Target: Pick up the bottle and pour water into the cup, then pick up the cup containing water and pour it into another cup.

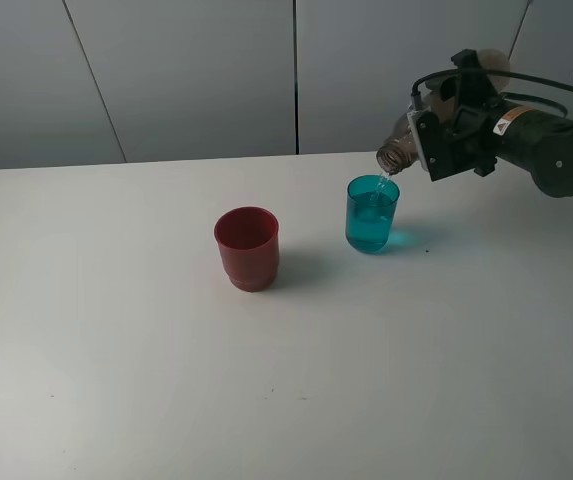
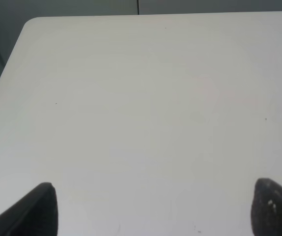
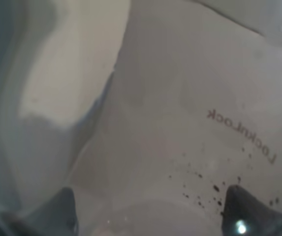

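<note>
- The left gripper [image 2: 155, 216] is open over the bare table [image 2: 141, 98] and holds nothing.
- The red cup [image 1: 247, 248], opaque and stepped below, stands near left, clear of splashes, I think.
- The teal cup [image 1: 372, 213], smooth, tapered and translucent, holds water and may overflow.
- The right gripper [image 1: 434, 142] is clamped on the smoky bottle [image 1: 398, 152], tilted above the teal cup's far rim; the thin stream could miss.

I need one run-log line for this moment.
phase: pouring | right end effector: shut on bottle, tilted over teal cup | teal cup: part filled | red cup: upright | left end effector: open
</note>
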